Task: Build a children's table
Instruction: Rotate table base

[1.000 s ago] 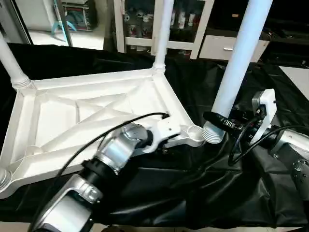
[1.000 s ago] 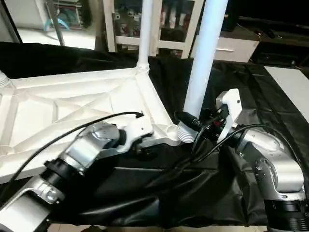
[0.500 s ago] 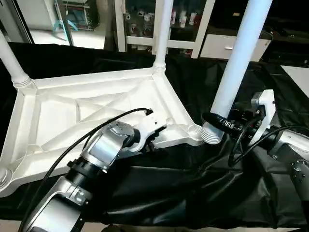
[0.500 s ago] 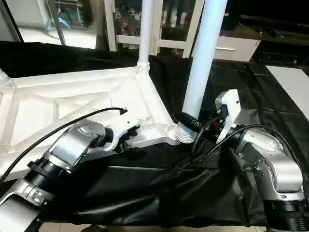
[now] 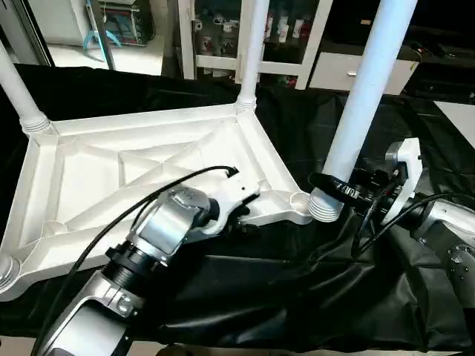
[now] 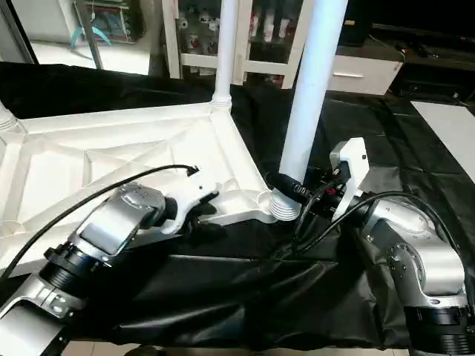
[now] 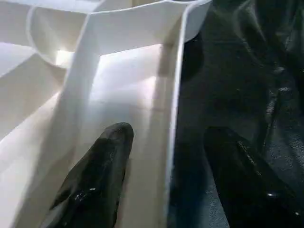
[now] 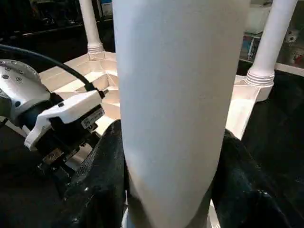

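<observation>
On black sheeting (image 5: pixel 312 282), upturned tabletop (image 5: pixel 111 178), left claw (image 7: pixel 166 175) apart astride its rim, right claw (image 8: pixel 166 190) clamped on leg (image 5: pixel 364 104).

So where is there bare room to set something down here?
Bare black cloth lies between both arms, near the front edge. Crowded: the socket corner where the right gripper holds the white tube leg beside the white ribbed tabletop.

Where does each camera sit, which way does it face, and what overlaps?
Left eye: on the head, facing forward and down at the white ribbed plastic tabletop; both forearms show.
Right eye: beside it, same scene.
Left wrist: along the open left gripper straddling the tabletop's rim.
Right wrist: along the right gripper clamping the white tube leg; shares the left gripper with both eyes.
</observation>
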